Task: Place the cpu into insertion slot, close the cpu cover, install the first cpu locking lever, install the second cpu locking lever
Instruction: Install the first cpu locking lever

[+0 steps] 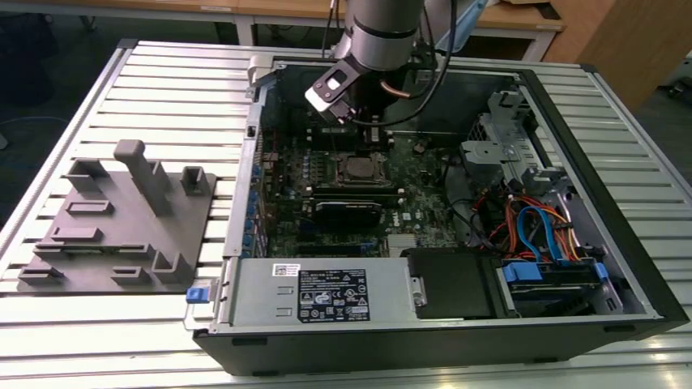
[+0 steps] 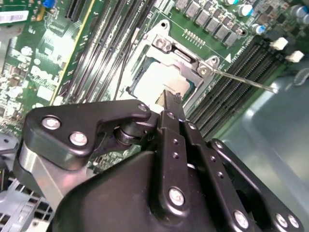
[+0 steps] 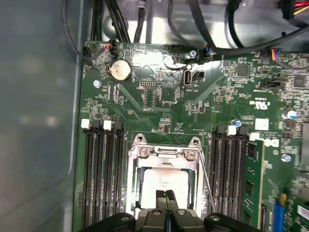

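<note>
Black linkage and finger bars of my tool [image 2: 171, 99] crowd the second wrist view. Its two fingertips are pinched together with nothing between them, poised right over the cpu [image 2: 153, 79]; whether they touch it I cannot tell. The cpu lies in the insertion slot [image 1: 356, 168], on the green board [image 3: 159, 96] inside the open computer case [image 1: 433, 344], which stands on the slatted table [image 1: 162, 81]. The cpu cover [image 3: 164, 153] looks lowered around it, and the chip's pale top shows through the window, though I cannot say the frame sits fully flat. One thin silver locking lever [image 2: 241, 79] juts out from the socket corner over the memory slots [image 3: 101, 179], free and unhooked.

My worry is force. If I press on the chip or the frame while the cpu sits even slightly crooked, I could bend the contacts beneath it, and I would not see that from here. My narrow fingertips could also skid off the smooth metal and scrape the chip's top or nearby board parts. The lever is springy and slim, so a push that catches it off-centre may let it slip past my fingers and snap back, or ride over its hook instead of under it. With the cover not truly seated, latching the lever would clamp things askew. My wide linkage also sits close to the memory slots, so a sideways sweep could knock them.
</note>
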`<state>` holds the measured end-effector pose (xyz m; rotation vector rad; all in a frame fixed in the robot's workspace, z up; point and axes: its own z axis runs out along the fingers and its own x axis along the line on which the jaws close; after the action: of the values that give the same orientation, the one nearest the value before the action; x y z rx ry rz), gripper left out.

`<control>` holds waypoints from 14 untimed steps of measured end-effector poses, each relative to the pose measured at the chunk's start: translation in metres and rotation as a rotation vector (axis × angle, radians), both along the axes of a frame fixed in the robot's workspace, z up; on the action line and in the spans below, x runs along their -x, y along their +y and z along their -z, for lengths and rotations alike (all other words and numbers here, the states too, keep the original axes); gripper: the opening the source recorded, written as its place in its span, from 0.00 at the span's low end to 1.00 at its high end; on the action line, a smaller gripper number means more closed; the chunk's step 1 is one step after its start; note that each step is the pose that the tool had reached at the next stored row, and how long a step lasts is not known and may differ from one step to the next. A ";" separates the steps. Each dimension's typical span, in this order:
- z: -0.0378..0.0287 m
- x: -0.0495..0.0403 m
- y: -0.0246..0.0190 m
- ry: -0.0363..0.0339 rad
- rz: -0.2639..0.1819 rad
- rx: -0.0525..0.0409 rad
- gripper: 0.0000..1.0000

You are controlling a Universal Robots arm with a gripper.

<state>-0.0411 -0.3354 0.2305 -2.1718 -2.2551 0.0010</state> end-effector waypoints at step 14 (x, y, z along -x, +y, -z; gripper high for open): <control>-0.0188 0.0000 0.0000 0.0000 -0.142 0.0009 0.10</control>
<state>-0.0411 -0.3354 0.2494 -2.0064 -2.4044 0.0032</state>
